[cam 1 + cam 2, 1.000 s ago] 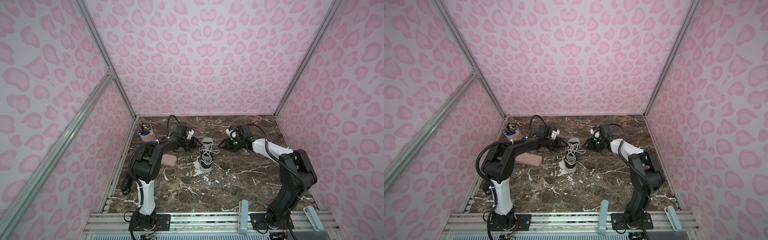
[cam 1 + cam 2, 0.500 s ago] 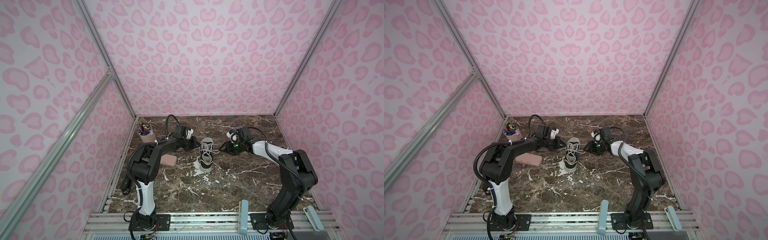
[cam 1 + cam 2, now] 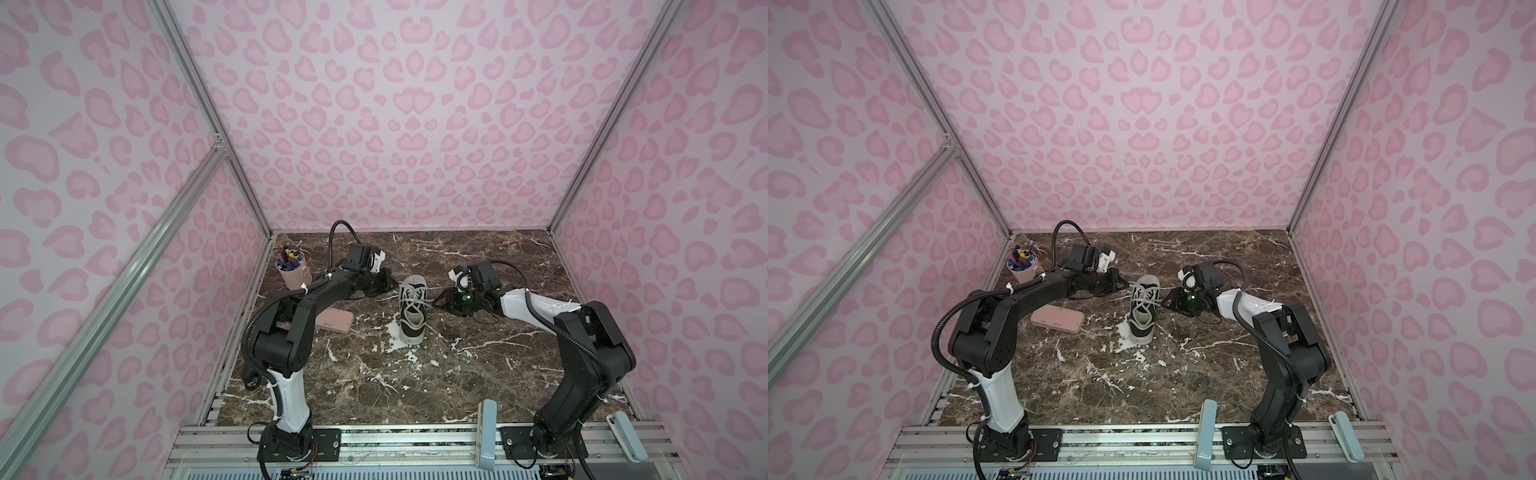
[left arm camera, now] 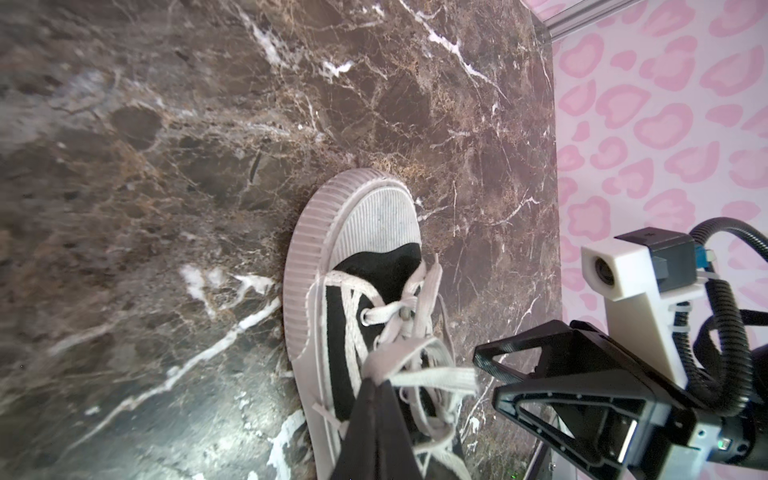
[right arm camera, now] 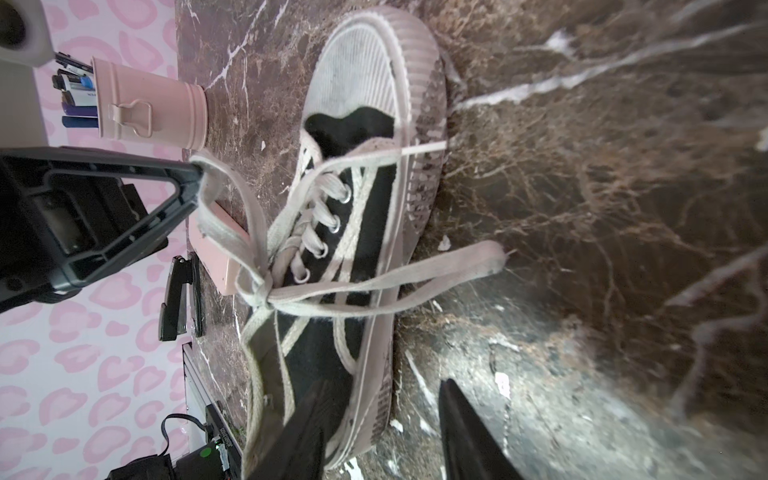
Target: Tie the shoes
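Your left gripper (image 4: 376,384), cropped at frame bottom, clamps white flat lace (image 4: 432,379) of black canvas sneaker (image 4: 374,232); right gripper (image 4: 484,374) low beside it, half-open, empty.

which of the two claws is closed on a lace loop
The left claw: its jaws are shut on one white lace loop of the shoe. The right claw stands open, the other loop lying free ahead of it.

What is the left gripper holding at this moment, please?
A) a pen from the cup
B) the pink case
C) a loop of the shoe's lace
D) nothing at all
C: in the right wrist view the left gripper is shut on a loop of white lace drawn out sideways from the shoe.
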Controlling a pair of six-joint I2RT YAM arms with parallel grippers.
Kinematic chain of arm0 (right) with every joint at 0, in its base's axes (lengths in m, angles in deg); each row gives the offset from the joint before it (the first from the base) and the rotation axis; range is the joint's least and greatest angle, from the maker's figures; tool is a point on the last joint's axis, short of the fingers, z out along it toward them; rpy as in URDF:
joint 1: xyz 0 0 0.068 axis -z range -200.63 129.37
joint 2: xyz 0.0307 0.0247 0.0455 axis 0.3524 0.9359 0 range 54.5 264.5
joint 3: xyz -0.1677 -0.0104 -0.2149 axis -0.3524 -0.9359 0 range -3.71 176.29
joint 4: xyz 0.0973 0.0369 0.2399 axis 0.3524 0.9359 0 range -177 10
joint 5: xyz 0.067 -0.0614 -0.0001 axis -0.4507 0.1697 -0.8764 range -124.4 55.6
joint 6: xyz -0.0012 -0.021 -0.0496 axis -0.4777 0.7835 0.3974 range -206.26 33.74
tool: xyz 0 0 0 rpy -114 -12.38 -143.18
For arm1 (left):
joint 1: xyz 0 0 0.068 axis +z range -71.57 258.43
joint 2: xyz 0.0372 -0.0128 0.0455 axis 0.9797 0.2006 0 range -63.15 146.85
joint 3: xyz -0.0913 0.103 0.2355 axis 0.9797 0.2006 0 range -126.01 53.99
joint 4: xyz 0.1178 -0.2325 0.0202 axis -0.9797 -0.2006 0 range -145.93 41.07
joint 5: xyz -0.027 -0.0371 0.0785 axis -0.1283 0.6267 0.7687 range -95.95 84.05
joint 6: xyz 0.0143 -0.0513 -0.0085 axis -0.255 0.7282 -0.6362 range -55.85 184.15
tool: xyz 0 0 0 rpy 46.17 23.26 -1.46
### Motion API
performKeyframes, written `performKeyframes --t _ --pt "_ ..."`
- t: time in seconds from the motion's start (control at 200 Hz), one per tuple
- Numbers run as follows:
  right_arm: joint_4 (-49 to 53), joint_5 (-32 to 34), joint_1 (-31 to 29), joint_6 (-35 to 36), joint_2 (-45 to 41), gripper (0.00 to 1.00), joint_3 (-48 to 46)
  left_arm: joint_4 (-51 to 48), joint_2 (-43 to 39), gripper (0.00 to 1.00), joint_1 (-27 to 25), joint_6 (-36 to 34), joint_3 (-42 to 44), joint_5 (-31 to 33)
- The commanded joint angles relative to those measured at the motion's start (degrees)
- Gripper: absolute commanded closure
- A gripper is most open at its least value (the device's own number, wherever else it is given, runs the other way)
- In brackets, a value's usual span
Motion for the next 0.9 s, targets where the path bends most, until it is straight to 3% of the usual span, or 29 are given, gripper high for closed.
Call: performKeyframes --t 0.0,0.28,0.57,0.895 --pt "0.19 2.89 -0.75 4.36 -0.62 0.55 0.92 -5.27 -0.84 0.96 0.25 -4.00 -1.73 2.14" --pt "3.87 5.48 -1.31 20.00 -2.36 0.55 3.56 -12.03 -1.53 0.96 0.32 -8.20 -5.10 5.27" --pt "-0.78 -2.30 -1.66 33.84 -2.22 0.56 3.17 -16.75 -0.89 0.96 0.65 -10.73 -7.10 6.09" --pt "8.77 -2.63 -3.43 46.47 5.85 0.58 11.67 -17.16 0.91 0.96 1.35 -10.97 -7.65 4.59"
